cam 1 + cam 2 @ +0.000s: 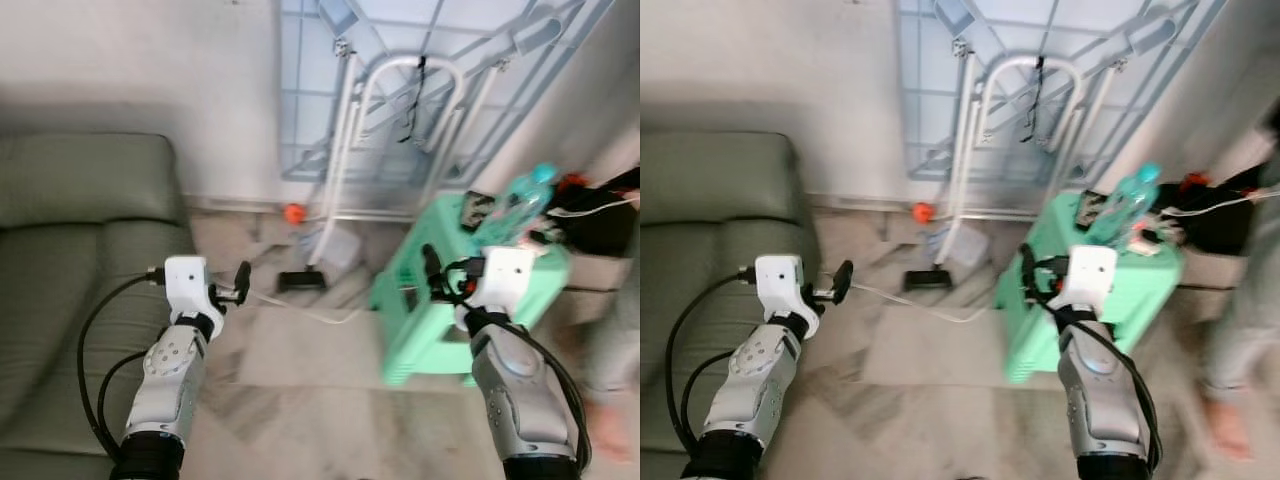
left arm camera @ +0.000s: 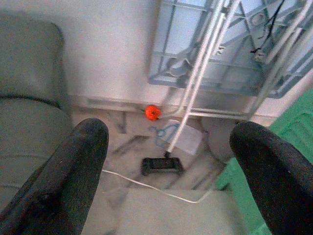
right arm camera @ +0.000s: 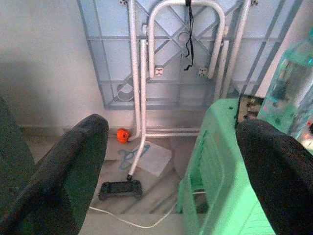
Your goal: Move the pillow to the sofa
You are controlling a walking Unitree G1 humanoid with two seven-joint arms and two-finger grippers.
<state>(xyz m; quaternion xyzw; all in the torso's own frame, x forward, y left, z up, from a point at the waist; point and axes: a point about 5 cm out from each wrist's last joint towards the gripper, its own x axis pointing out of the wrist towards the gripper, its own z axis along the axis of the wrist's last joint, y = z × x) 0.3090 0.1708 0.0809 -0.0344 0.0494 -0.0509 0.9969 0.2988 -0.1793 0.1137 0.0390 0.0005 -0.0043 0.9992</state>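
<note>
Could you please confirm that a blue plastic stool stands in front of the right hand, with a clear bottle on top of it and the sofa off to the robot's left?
Not quite: the stool is mint green, not blue, as the left eye view shows. The rest holds: it stands in front of the right hand, a clear bottle sits on top, and the sofa is off to the robot's left.

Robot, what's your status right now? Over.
Left gripper and right gripper both open, holding nothing. Sofa on the left; pillow not spotted. Green stool with bottle ahead on the right.
</note>
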